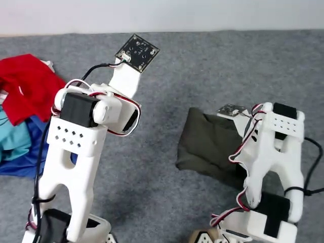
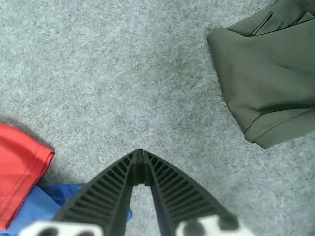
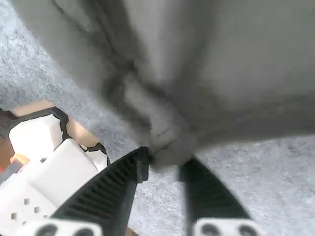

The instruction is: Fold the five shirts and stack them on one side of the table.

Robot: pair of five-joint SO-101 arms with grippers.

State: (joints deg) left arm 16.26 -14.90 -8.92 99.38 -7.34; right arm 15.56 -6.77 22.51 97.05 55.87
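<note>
One olive shirt (image 1: 207, 142) on bench (image 1: 202, 66), right hand (image 3: 166, 160) pinching its edge, left hand (image 2: 141, 156) closed, empty, red shirt (image 1: 28, 83) and blue shirt (image 1: 23, 164) aside.

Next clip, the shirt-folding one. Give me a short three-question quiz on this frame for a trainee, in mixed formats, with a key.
1. True or false: the left gripper is shut with nothing between its fingers.
2. What is the right gripper pinching? A. a yellow towel B. the olive shirt C. a white sock
3. Fill in: the red shirt lies over a teal shirt and a ____ one.
Key: 1 true; 2 B; 3 blue, meaning the blue shirt.
</note>
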